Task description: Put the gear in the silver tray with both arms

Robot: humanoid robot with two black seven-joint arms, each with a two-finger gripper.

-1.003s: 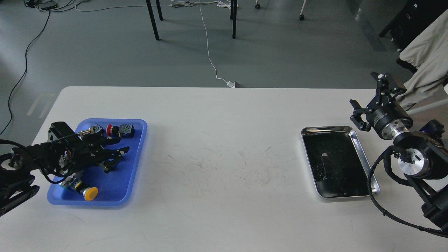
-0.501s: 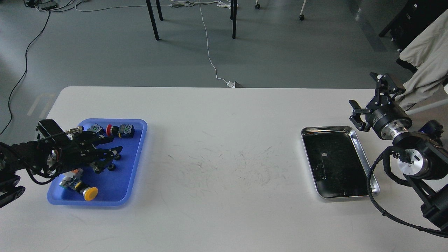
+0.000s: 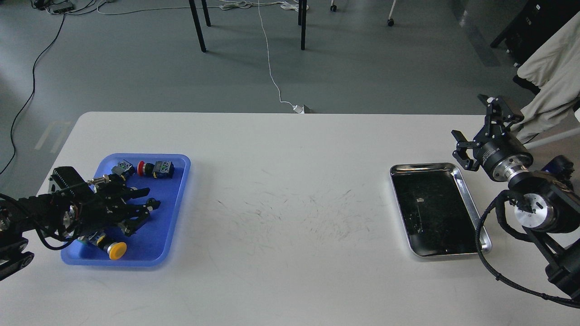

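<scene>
Left tool (image 3: 142, 206) hovers spread over the blue tray (image 3: 179, 181), seemingly gripping nothing; right tool (image 3: 476, 131) gapes, empty, just beyond the silver tray (image 3: 469, 199) across my desk (image 3: 290, 181).

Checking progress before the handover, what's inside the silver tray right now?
Nothing shows in the silver tray: only its dark, reflective, scuffed bottom. Only a bit of its right rim is covered, by the right arm's cable; the right gripper is beyond its far right corner.

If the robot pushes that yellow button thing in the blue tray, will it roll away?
The yellow button part lies on its side with a round cap, so it may roll a little. Its boxy rear end would likely stop it, and the blue tray has a raised rim. It looks rigid, not floppy.
</scene>
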